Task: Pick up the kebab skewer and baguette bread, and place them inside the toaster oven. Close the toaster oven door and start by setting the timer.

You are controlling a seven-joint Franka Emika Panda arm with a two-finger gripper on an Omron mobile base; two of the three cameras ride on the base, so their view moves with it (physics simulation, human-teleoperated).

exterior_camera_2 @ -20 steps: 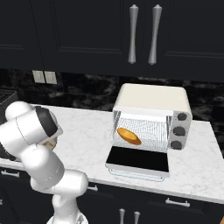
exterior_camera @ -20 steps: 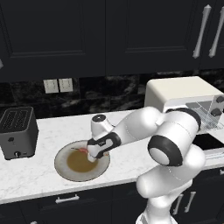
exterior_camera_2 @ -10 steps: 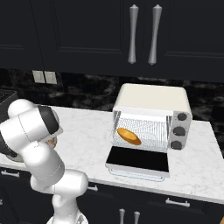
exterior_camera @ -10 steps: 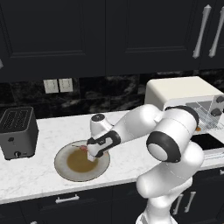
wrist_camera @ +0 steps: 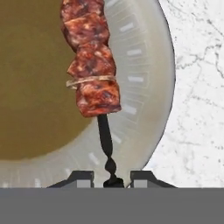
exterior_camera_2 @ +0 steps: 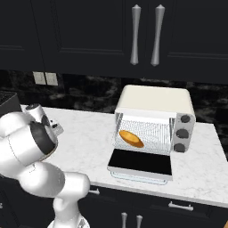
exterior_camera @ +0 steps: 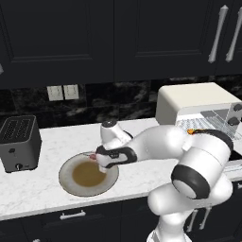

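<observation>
kebab skewer (wrist_camera: pixel 92 61) handle btwn gripper (wrist_camera: pixel 112 178) tips, over plate (wrist_camera: pixel 144 87)

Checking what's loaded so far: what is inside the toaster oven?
The baguette lies on the rack inside the toaster oven, door open. The rack's back corners cannot be seen.

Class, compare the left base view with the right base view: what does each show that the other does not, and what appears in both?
Left base view: the plate, the kebab skewer at the claw over it, the dark toaster and the front of the arm.

Right base view: the baguette bread lying on the rack inside the toaster oven, and the toaster oven door folded down flat.

Both: the toaster oven, the marble counter, the dark cabinets and the wall outlets.
</observation>
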